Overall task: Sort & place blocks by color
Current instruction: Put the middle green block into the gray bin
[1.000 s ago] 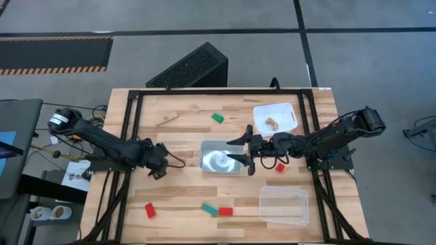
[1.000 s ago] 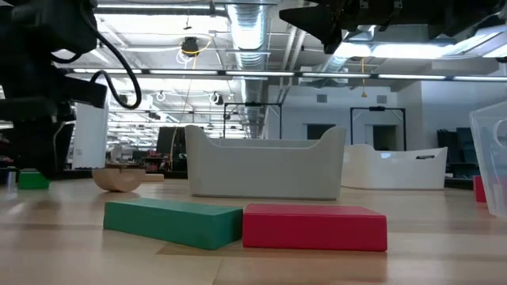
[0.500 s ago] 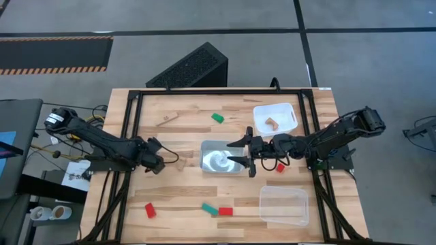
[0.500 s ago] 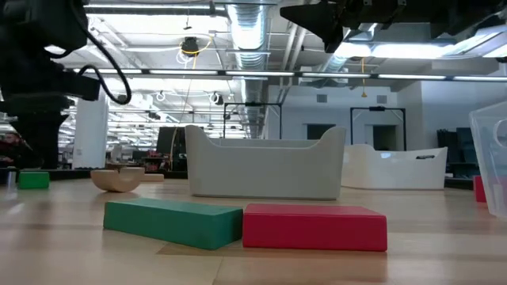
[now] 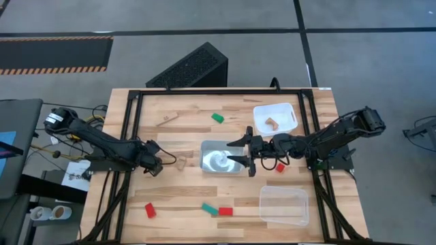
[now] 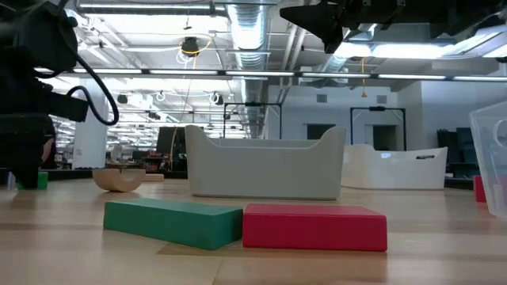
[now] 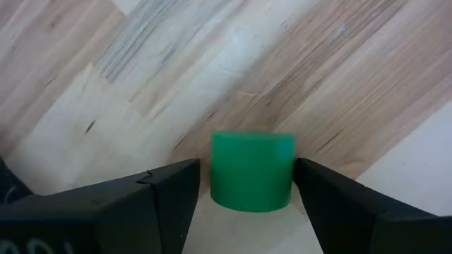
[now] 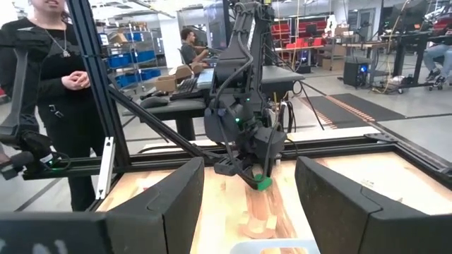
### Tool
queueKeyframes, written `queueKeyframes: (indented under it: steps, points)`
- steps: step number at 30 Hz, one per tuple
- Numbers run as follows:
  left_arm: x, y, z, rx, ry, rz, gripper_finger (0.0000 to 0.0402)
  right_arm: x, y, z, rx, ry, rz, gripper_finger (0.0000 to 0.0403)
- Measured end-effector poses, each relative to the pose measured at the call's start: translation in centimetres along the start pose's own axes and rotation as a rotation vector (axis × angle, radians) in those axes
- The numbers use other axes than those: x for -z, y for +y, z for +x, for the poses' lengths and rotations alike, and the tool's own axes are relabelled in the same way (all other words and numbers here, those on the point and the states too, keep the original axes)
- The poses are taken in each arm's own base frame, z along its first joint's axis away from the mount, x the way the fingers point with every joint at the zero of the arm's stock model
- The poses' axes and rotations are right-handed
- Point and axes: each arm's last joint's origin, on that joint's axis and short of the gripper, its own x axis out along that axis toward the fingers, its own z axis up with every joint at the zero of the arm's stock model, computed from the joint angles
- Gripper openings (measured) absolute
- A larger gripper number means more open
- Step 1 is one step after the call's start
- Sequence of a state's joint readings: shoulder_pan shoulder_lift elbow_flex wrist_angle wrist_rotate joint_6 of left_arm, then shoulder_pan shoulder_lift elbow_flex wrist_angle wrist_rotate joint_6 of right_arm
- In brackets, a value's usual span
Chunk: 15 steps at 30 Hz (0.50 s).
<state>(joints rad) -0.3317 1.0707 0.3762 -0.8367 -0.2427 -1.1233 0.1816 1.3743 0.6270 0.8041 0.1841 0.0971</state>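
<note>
My left gripper [image 5: 156, 165] is low over the table's left middle, open, pointing down. Its fingers stand on either side of a small green block [image 7: 252, 171], which sits on the wood. The low view shows that block [image 6: 40, 180] half hidden behind the gripper. My right gripper [image 5: 241, 151] hangs open above the silvery tray [image 5: 221, 158], touching nothing. Loose blocks lie flat: a wooden arch [image 5: 180, 162], a green one [image 5: 217, 118], a wooden one [image 5: 167, 120], a red one [image 5: 279, 167], a red one [image 5: 150, 210], and a green [image 5: 210, 209] and red [image 5: 225, 211] pair. My left gripper comes at the green block from above, with one finger [image 7: 321, 204] right at the block's side [image 7: 288, 173]. The other finger [image 7: 173, 197] shows a narrow gap. I cannot tell whether it touches. The block rests on the table.
A white tray [image 5: 274, 117] at the far right holds a wooden block [image 5: 272, 123]. A clear tray [image 5: 283, 205] sits near right. A black frame [image 5: 133, 129] borders the table. A person [image 8: 49, 70] stands beyond the table's left end.
My left gripper has moved a little toward the table's left edge and now straddles the green block, which has stayed in place. The move has not shifted the wooden arch beside it. My right arm has kept still.
</note>
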Motion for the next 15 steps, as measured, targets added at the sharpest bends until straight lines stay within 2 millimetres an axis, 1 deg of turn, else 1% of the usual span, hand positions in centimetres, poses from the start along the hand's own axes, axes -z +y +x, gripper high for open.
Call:
queueKeyframes:
  steps: [8, 11, 15]
  points:
    - [-0.06, -0.23, 0.05, 0.030, 0.002, 0.034, 0.0220, 0.00, -0.25, 0.04, 0.009, 0.002, -0.001, 0.0245]
    - [-0.12, -0.41, 0.06, 0.050, -0.002, 0.039, 0.0200, 0.01, -0.21, 0.03, 0.008, 0.003, -0.001, 0.0245]
    - [-0.24, -0.63, 0.06, 0.071, -0.018, 0.067, 0.0155, 0.02, -0.14, 0.02, 0.006, 0.003, -0.001, 0.0245]
